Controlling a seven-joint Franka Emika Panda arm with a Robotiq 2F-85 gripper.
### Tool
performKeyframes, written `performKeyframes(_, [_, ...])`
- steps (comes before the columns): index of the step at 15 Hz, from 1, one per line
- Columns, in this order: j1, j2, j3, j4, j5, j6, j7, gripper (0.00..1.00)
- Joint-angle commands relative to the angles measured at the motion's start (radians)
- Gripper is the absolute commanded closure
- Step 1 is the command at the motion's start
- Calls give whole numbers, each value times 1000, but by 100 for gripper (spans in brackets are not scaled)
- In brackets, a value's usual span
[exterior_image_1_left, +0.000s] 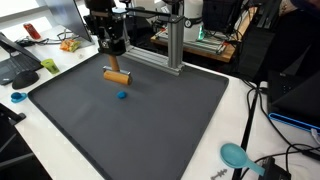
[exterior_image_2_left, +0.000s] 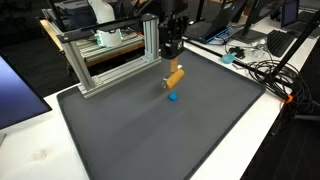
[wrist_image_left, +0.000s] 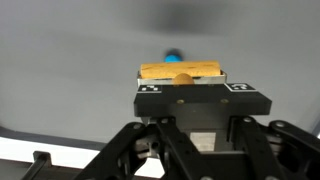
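The wooden roller (wrist_image_left: 180, 71) partly hides the small blue piece (wrist_image_left: 176, 52).

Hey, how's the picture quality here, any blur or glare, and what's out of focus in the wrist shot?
Wrist view: the mat is washed out to pale grey, the small blue piece is blurry, the wooden roller is sharper. Both exterior views: even light, no strong glare, the mat reads dark, and details are slightly soft.
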Motion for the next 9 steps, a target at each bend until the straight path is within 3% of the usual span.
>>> performKeyframes(1, [-21,61,8,57,40,12,-33,78])
performKeyframes(9, [-39,132,20,80,65,36,-33,78])
